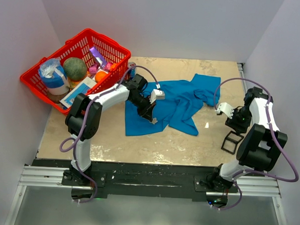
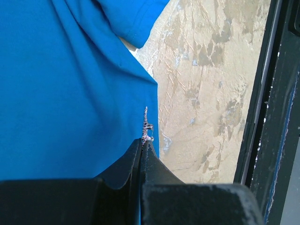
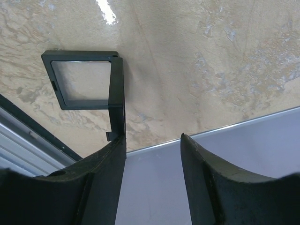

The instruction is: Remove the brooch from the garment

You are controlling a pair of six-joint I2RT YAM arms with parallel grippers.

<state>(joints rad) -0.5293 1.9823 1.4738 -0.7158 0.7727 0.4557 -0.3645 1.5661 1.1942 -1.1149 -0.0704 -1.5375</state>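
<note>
While our left gripper (image 2: 144,142) stays out of nothing and simply clamps tight on the lower end of the tiny silvery, sparkly brooch (image 2: 146,125), we see that brooch standing on edge at the border of the bright blue soft-cloth T-shirt (image 2: 70,93), just where the cloth meets the beige marbled tabletop (image 2: 206,93). We cannot tell whether its pin is in the fabric. From above, the shirt lies crumpled across the middle of the table. Our right gripper (image 3: 153,138) hangs with fingers spread, holding nothing, well right of the shirt, near a black square frame with a clear pane (image 3: 82,79) lying flat. A red plastic basket (image 1: 39,91) of assorted goods sits far left.
</note>
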